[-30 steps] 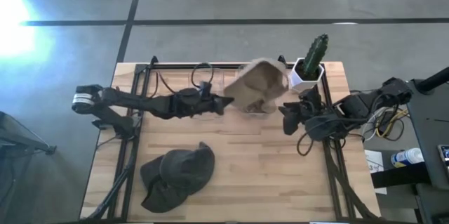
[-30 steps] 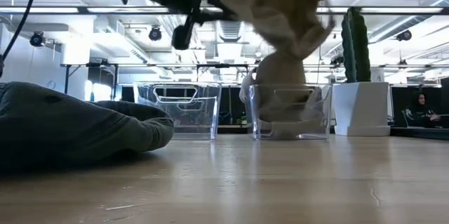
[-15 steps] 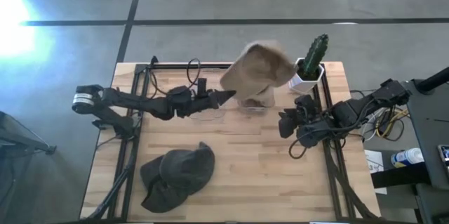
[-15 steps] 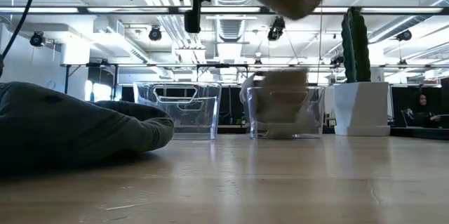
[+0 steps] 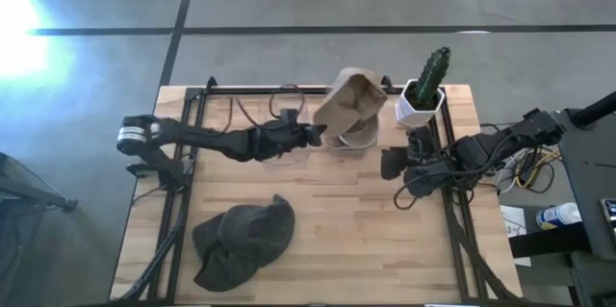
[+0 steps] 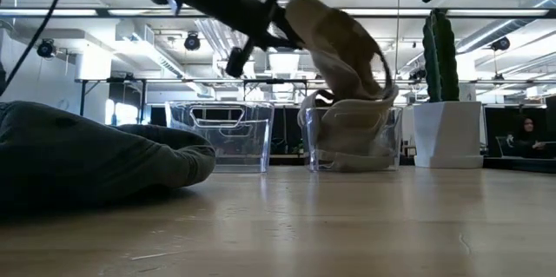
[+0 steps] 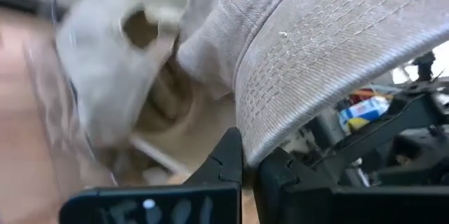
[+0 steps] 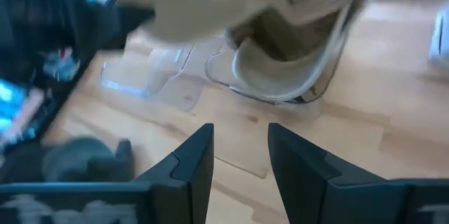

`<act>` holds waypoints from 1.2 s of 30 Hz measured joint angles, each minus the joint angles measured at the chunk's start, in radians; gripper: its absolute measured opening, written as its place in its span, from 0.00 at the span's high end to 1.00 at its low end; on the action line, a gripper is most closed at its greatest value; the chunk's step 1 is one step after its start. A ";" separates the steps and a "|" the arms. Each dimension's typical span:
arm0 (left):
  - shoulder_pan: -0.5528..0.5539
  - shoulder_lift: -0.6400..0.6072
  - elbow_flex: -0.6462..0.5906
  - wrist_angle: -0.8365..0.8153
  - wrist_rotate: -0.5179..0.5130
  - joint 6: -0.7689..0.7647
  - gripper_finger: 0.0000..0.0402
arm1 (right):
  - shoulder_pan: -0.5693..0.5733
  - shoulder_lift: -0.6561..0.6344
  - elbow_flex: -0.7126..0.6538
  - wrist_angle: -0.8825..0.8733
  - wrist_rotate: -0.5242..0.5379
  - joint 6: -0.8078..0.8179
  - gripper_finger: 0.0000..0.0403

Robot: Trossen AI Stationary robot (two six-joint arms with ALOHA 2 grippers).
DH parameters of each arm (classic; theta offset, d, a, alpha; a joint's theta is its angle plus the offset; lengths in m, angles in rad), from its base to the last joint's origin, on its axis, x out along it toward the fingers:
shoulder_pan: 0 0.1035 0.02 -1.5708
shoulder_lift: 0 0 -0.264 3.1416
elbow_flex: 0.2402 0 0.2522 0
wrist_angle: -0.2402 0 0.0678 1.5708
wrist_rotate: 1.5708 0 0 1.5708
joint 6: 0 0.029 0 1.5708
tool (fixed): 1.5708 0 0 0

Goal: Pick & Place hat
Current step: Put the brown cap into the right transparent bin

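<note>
My left gripper (image 5: 313, 135) (image 6: 280, 29) is shut on a tan cap (image 5: 352, 101) (image 6: 343, 47) above the right clear bin (image 6: 352, 138) (image 5: 352, 140). Another tan hat (image 6: 347, 134) (image 7: 112, 90) lies inside that bin. My right gripper (image 5: 391, 163) (image 8: 238, 136) is open and hovers right of the bin, above the table, touching nothing. A dark grey hat (image 5: 245, 242) (image 6: 87, 160) rests flat on the table near its near-left corner. My left gripper pinches the tan cap's stitched brim at its edge (image 7: 263, 129) between its two fingers (image 7: 228, 157). It comes from the table's left, slanting a little downward. The cap is clear of the table and droops beyond the fingertips toward the bin's rim (image 6: 382, 103).
A second clear bin (image 6: 221, 136) (image 5: 281, 145) stands left of the first, under my left arm. A cactus in a white pot (image 5: 425, 86) (image 6: 445, 95) sits at the far right corner. Bare wood (image 5: 356, 230) lies between the grey hat and my right arm.
My left gripper swung the tan cap up high above the bin, then brought it down again; the cap now droops with its lower edge at the bin's rim. My right gripper came down a little.
</note>
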 joint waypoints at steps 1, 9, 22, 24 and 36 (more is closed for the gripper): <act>-0.004 0.025 0.015 -0.012 0.000 -0.020 0.98 | -0.012 0.000 0.000 0.000 -0.009 0.027 0.67; -0.006 0.183 0.142 -0.009 -0.001 -0.054 0.98 | -0.107 0.000 -0.001 0.037 -0.031 0.039 0.67; -0.001 0.250 0.294 -0.369 -0.099 0.018 0.96 | -0.156 0.008 -0.003 0.149 -0.050 -0.107 0.67; -0.001 0.248 0.293 -0.344 -0.058 -0.072 0.96 | -0.162 0.008 -0.004 0.150 -0.065 -0.107 0.67; -0.029 0.264 0.236 -0.354 -0.005 -0.382 0.86 | -0.167 0.010 -0.039 0.163 -0.117 -0.118 0.67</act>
